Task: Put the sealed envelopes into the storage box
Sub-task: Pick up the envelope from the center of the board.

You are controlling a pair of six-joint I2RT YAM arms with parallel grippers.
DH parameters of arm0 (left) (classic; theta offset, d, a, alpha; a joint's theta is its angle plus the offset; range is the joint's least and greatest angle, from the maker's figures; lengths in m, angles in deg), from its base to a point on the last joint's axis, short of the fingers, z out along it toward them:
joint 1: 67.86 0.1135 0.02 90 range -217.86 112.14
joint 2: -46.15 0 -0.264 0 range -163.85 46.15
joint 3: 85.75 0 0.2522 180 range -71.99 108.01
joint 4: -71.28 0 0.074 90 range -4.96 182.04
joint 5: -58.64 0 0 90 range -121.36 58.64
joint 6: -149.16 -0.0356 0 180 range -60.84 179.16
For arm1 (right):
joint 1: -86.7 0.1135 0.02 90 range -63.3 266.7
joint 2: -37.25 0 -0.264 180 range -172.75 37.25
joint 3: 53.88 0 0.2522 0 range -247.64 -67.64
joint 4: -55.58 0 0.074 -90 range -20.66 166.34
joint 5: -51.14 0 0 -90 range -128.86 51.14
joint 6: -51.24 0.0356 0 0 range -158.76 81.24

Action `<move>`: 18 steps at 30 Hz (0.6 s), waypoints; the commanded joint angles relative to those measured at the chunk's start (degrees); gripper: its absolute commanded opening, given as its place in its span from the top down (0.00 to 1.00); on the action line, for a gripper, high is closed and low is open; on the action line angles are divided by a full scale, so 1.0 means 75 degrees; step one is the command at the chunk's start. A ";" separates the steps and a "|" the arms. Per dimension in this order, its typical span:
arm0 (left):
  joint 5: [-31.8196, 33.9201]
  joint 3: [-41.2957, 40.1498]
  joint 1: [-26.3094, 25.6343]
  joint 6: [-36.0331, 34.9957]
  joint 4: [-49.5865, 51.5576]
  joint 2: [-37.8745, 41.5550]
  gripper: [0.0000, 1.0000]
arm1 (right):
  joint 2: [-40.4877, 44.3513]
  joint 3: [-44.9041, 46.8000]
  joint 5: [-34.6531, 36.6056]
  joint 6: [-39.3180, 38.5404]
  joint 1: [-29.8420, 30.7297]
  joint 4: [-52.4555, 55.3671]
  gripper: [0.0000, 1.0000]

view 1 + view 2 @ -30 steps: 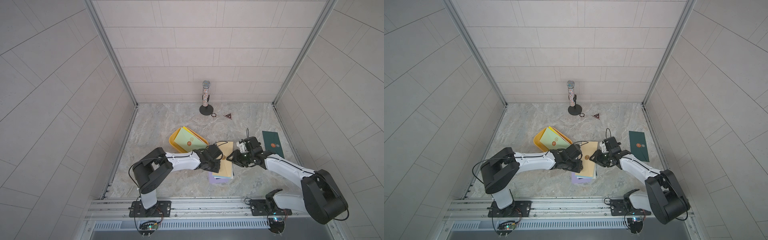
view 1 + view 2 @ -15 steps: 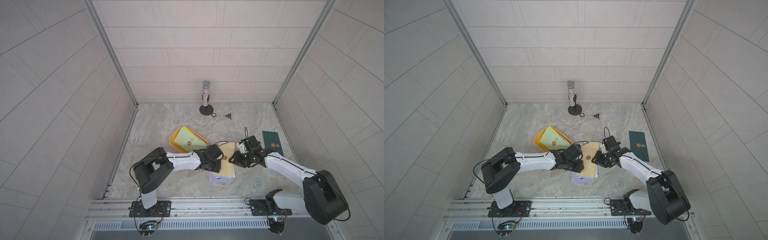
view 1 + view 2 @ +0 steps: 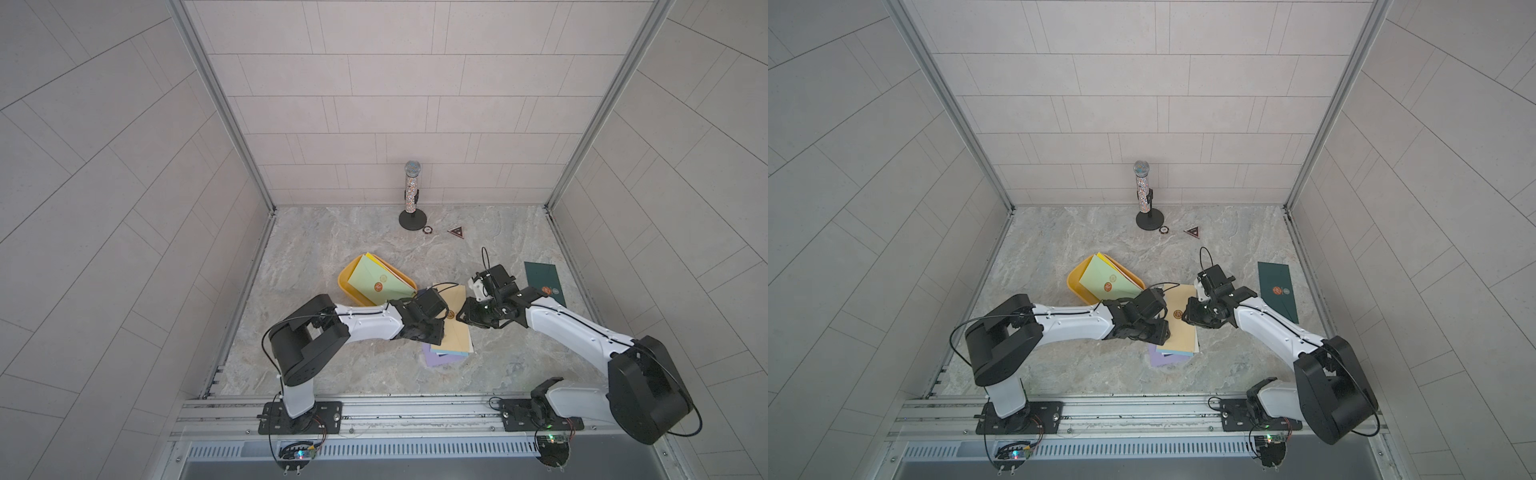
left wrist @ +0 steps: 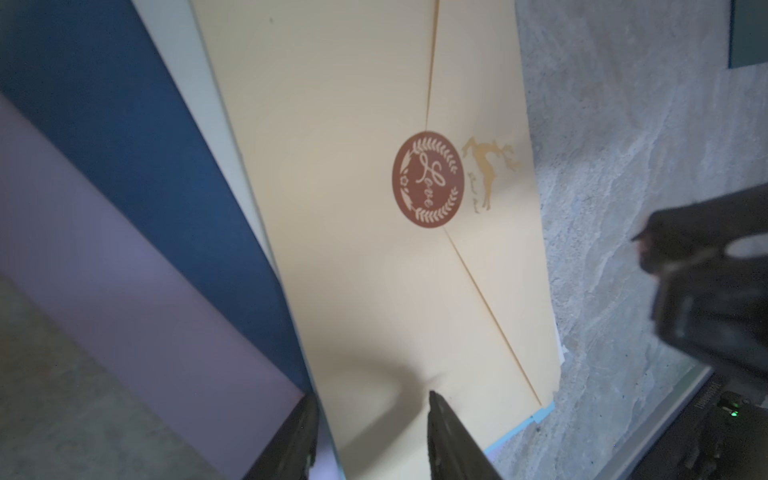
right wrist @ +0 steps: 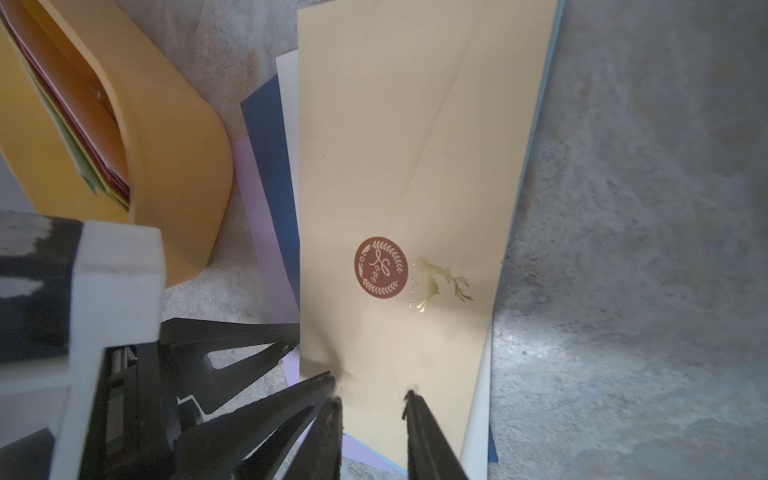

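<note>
The marble tabletop (image 3: pixel 328 232) appears in both top views, and you see the left arm (image 3: pixel 365 328) and the right arm (image 3: pixel 573 332) reach in from its near edge to meet over the middle. The storage box (image 3: pixel 343 286), a shallow yellow tray with rounded corners, sits skewed just left of centre. It holds a light green envelope (image 3: pixel 374 277) bearing two round seals, with yellow and red ones beneath, and their ends jut past the rim. Just beside the box, toward the near edge, lies the stack of sealed envelopes: a cream envelope (image 4: pixel 374 291) on top, then pale blue, white and dark blue sheets and a lilac envelope (image 3: pixel 436 360) fanned out below. A dark green envelope (image 3: pixel 543 280) lies alone by the right edge. A glittered microphone (image 3: pixel 411 187) stands at the far edge. The left gripper (image 4: pixel 372 397) is partly open, its tips down at the cream envelope's long edge, clasping nothing you can make out. The right gripper (image 5: pixel 372 397) keeps a narrow gap between its jaws over the opposite long side, with nothing pinched. The cream flap carries a brown round seal (image 4: pixel 428 179) beside a gold deer (image 4: pixel 488 166). Near the microphone's base lie a small disc (image 3: pixel 427 229) and a dark triangle (image 3: pixel 456 232). Compared with a second ago, the right gripper has edged in over the stack, while the left gripper and the envelopes have shifted slightly to the right.
</note>
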 commanded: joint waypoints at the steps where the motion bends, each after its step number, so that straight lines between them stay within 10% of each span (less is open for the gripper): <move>1: 0.0073 -0.0040 -0.0043 0.0033 0.0245 -0.0269 0.51 | -0.0056 -0.0067 0.0647 -0.0231 0.0006 0.0358 0.65; 18: 0.0089 0.0008 -0.0037 0.0068 0.0219 -0.0285 0.50 | -0.1872 -0.0242 0.0034 -0.0339 -0.0404 -0.0698 0.54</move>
